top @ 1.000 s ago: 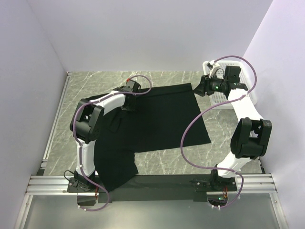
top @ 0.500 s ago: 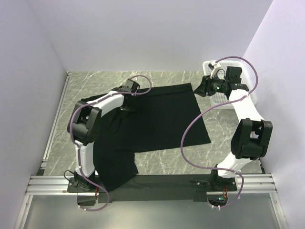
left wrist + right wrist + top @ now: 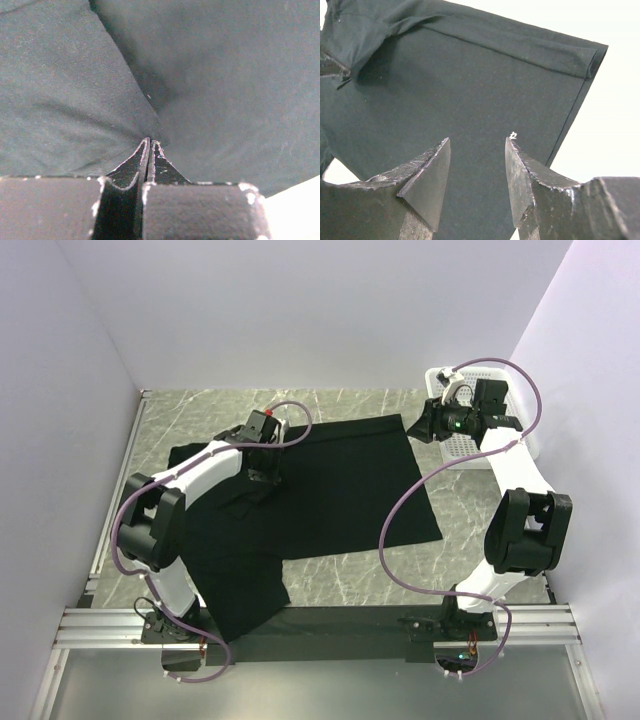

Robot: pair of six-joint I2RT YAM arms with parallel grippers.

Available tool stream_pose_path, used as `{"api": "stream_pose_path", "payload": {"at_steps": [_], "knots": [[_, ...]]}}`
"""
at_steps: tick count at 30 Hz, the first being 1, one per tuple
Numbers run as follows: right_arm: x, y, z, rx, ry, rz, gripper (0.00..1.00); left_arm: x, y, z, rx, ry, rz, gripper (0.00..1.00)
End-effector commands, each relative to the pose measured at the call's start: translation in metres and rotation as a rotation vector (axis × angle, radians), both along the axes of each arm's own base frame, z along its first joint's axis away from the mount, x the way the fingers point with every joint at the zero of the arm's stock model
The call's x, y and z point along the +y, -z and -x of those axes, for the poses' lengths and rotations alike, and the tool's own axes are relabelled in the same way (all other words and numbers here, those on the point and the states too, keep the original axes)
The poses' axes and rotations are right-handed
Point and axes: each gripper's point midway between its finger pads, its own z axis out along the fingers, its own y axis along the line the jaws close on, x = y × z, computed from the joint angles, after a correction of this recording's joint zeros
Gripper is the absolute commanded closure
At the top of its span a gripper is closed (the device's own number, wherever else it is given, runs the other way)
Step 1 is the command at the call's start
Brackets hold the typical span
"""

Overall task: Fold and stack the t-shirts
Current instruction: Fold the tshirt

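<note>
Top external: t-shirt (image 3: 340,490) lengthwise far-right to near-left.

Robot lab test cell: plain white enclosure walls (image 3: 300,320), marble-pattern tabletop (image 3: 350,575), aluminium mounting rail (image 3: 100,625).

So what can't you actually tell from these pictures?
- Top view: the left gripper and its arm cover the spot where the t-shirt is pinched.
- Top view: black on black, so one shirt or several layers is unclear.
- Top view: the right arm blocks the white basket's inside.
- Left wrist view: cloth fills the frame; no print or label shows.
</note>
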Motion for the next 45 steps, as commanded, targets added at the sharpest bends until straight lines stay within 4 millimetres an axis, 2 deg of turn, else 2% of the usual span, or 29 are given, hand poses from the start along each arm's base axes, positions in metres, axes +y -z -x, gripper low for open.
{"api": "stream_pose_path", "payload": {"at_steps": [1,5,6,7,12,14,15,16,18,19,20,21,22,23,25,26,27,28,30,31,32,33,34,35,37,38,41,45], "knots": [[-0.002,-0.026,0.005,-0.073,-0.001,0.002,0.45,-0.011,-0.014,0.016,0.014,0.076,0.067,0.99],[-0.002,-0.027,0.006,-0.076,-0.001,0.002,0.45,-0.006,-0.010,0.018,0.025,0.069,0.039,0.99],[-0.001,-0.027,0.007,-0.077,-0.004,0.003,0.45,-0.002,-0.008,0.017,0.027,0.049,0.027,0.96],[-0.002,-0.027,0.007,-0.077,-0.003,0.004,0.45,0.004,-0.007,0.013,0.013,0.021,-0.008,0.78],[-0.002,-0.026,0.007,-0.076,-0.004,0.005,0.45,0.007,-0.019,0.000,-0.038,-0.019,-0.009,0.70],[-0.002,-0.026,0.007,-0.078,-0.003,0.009,0.45,0.005,-0.025,0.001,-0.035,0.001,0.003,0.65],[-0.002,-0.027,0.007,-0.080,-0.003,0.011,0.45,0.005,-0.031,0.000,-0.042,0.018,0.000,0.61],[-0.002,-0.027,0.007,-0.080,-0.004,0.011,0.45,0.007,-0.037,0.002,-0.050,0.026,0.001,0.51],[-0.003,-0.027,0.007,-0.086,-0.007,0.020,0.45,0.017,-0.045,0.003,-0.077,-0.002,-0.015,0.40],[-0.002,-0.025,0.007,-0.083,-0.010,0.022,0.45,0.021,-0.059,0.004,-0.113,-0.016,0.005,0.31],[-0.003,-0.024,0.006,-0.089,-0.016,0.032,0.45,0.026,-0.060,0.004,-0.126,-0.038,0.016,0.29],[-0.003,-0.021,0.004,-0.080,-0.016,0.038,0.44,0.046,-0.063,-0.003,-0.141,-0.127,0.018,0.27],[-0.004,-0.020,0.002,-0.075,-0.016,0.043,0.45,0.055,-0.070,-0.005,-0.156,-0.166,0.047,0.26],[-0.003,-0.020,-0.003,-0.075,-0.024,0.049,0.44,0.080,-0.065,-0.008,-0.139,-0.275,0.068,0.27],[-0.003,-0.017,-0.004,-0.053,-0.031,0.049,0.44,0.094,-0.070,-0.005,-0.128,-0.344,0.140,0.27],[-0.001,-0.019,-0.006,-0.058,-0.042,0.052,0.44,0.109,-0.063,-0.001,-0.102,-0.433,0.168,0.28],[0.000,-0.015,-0.005,-0.041,-0.045,0.049,0.44,0.115,-0.063,0.002,-0.095,-0.473,0.188,0.28],[0.000,-0.014,-0.005,-0.040,-0.047,0.051,0.44,0.115,-0.069,0.009,-0.090,-0.489,0.236,0.29],[0.003,-0.011,-0.004,-0.038,-0.051,0.051,0.44,0.116,-0.055,0.026,-0.021,-0.574,0.303,0.30],[0.004,-0.009,-0.004,-0.032,-0.048,0.050,0.44,0.107,-0.057,0.035,0.000,-0.568,0.356,0.35],[0.005,-0.006,-0.002,-0.023,-0.048,0.045,0.44,0.102,-0.041,0.050,0.068,-0.619,0.396,0.37],[0.007,-0.006,-0.002,-0.023,-0.050,0.042,0.44,0.097,-0.037,0.057,0.099,-0.636,0.432,0.39],[0.007,-0.004,-0.001,-0.018,-0.049,0.038,0.44,0.090,-0.040,0.062,0.099,-0.632,0.491,0.43],[0.009,-0.001,0.001,-0.011,-0.051,0.035,0.44,0.089,-0.025,0.074,0.151,-0.689,0.509,0.44],[0.010,0.000,0.002,-0.011,-0.051,0.034,0.44,0.086,-0.023,0.081,0.152,-0.720,0.551,0.47],[0.010,0.002,0.003,-0.006,-0.050,0.032,0.44,0.091,-0.008,0.089,0.182,-0.782,0.537,0.48],[0.011,0.003,0.004,0.000,-0.054,0.028,0.44,0.093,0.005,0.096,0.207,-0.841,0.539,0.49],[0.011,0.003,0.006,-0.001,-0.054,0.025,0.44,0.105,0.017,0.086,0.178,-0.908,0.490,0.49]]}}
